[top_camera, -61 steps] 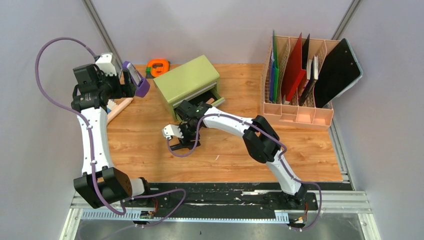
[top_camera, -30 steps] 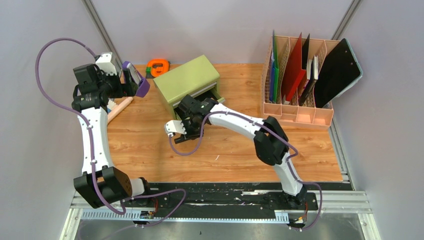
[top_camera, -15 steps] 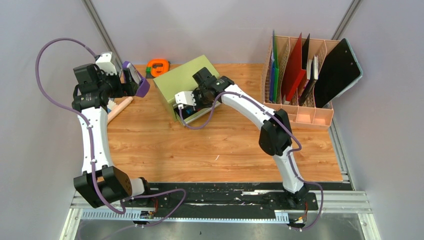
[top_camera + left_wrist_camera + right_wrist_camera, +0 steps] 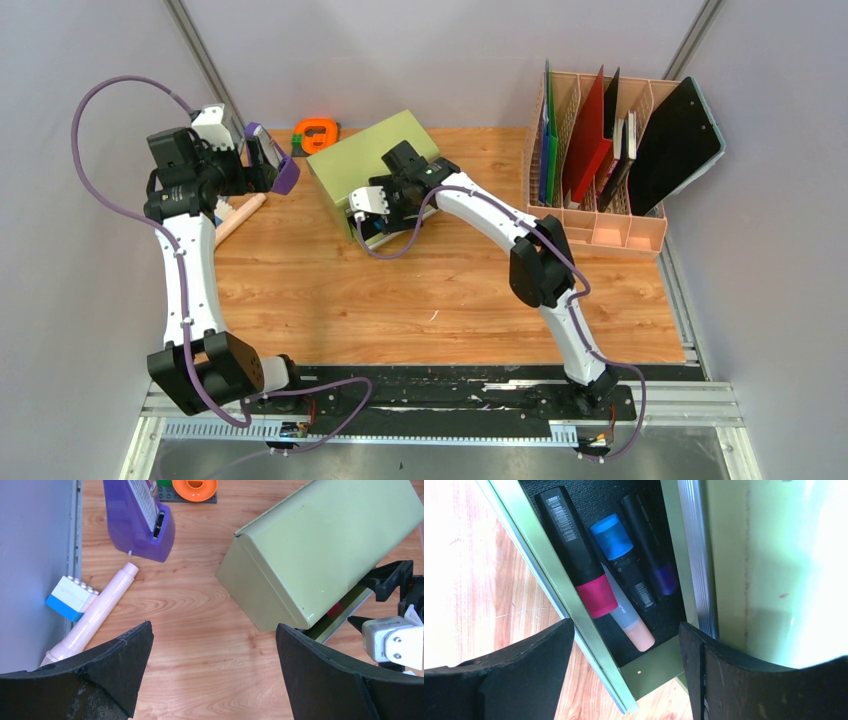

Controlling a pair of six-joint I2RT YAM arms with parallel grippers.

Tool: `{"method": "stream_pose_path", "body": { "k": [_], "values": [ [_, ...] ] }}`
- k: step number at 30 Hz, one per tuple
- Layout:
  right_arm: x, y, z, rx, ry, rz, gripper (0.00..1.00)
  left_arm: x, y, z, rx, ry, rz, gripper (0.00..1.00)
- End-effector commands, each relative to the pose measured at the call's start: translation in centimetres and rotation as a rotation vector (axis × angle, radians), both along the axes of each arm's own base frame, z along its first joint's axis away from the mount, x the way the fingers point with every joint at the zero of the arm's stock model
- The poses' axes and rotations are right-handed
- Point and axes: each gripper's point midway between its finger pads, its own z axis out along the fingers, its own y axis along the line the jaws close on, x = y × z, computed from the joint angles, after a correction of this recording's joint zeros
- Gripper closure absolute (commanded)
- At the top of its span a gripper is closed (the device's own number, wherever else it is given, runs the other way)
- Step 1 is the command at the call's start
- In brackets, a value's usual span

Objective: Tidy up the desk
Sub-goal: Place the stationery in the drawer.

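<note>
Fingers (image 4: 514, 680) on your right gripper (image 4: 626, 625) were spread apart with nothing between them, parked right above the pulled-out drawer (image 4: 656, 662) of the olive-green drawer chest (image 4: 375, 155). That spot made sense to me: from there you looked straight down on what the drawer already held, a black marker with a pink cap (image 4: 576, 555), a blue-capped marker (image 4: 614, 540), a purple-ended marker (image 4: 651, 550) and a peach-tipped pen (image 4: 629, 620), all lying roughly side by side and loosely lined up with the drawer's long side. My guess is the drawer was the home for pen-like stuff.

Your left gripper (image 4: 214, 627) was gaping wide too and held nothing. It hung over the far-left corner of the desk (image 4: 400, 300), and that corner was where the loose bits lay: a pale pink pen (image 4: 95, 615) next to a blue-and-white toy brick (image 4: 70, 597), and a purple wedge-shaped gadget (image 4: 140, 520) standing a bit beyond them. Probably a good staging spot for picking the pink pen.

The desk itself filled the middle of the overhead view, with the chest near its back edge and a peach file rack (image 4: 595, 225) at the far right.
</note>
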Motion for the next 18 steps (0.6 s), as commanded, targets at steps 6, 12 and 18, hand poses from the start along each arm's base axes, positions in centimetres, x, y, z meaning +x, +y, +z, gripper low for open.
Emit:
{"method": "stream_pose_path", "body": {
  "k": [6, 12, 18],
  "values": [
    [-1.2, -0.2, 6.9, 0.175, 0.001, -0.075, 0.22, 0.9, -0.3, 0.1, -0.025, -0.013, -0.045, 0.0],
    [-2.8, -1.3, 8.0, 0.24, 0.085, -0.122, 0.23, 1.5, -1.2, 0.3, -0.066, -0.017, -0.1, 0.0],
    [-4.7, -2.7, 8.0, 0.292, 0.202, -0.143, 0.24, 2.6, -1.9, 0.8, -0.117, -0.033, -0.144, 0.0]
  ]
}}
